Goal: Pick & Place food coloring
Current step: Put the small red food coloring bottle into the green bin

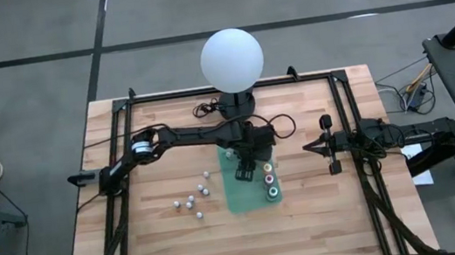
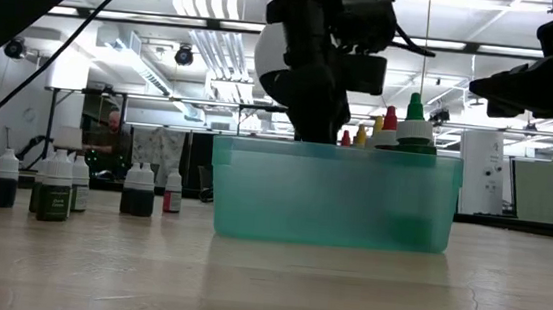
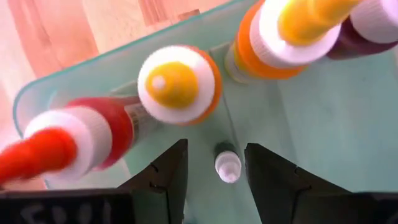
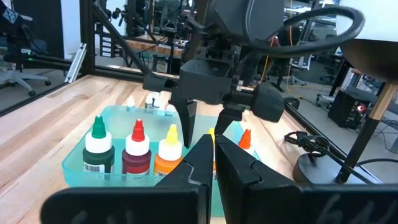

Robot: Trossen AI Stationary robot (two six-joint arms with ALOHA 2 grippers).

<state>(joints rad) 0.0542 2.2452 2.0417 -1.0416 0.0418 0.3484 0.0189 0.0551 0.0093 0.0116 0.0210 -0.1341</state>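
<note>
Your left gripper [image 1: 244,162] is reaching over the far end of a translucent green bin [image 2: 333,195] near the middle of the wooden table [image 1: 173,249], just in front of a big white globe lamp [image 1: 232,59]. Its two dark fingers [image 3: 163,180] are standing apart, pointing down into the bin. A small white-capped bottle [image 3: 227,164] is sitting upright on the bin floor between them; you cannot tell from the wrist view whether the fingers are touching it, so treat the grasp as uncertain.

Beside that small bottle, larger food coloring bottles are standing upright inside the bin. In the right wrist view you are seeing a green-topped bottle [image 4: 97,149], a red-topped bottle [image 4: 137,149] and a yellow-topped bottle [image 4: 169,149] in a row along the near wall, with an orange-topped bottle [image 4: 245,139] farther back.

A loose group of small bottles [image 1: 191,197] is standing on the bare table to the left of the bin, apart from it. The low view is showing them upright, with white caps and dark contents.

Your right gripper [image 1: 307,146] is waiting to the right of the bin, well apart from it, fingers clenched together and holding nothing.

A person [image 2: 110,135] is sitting in the room beyond the table.
</note>
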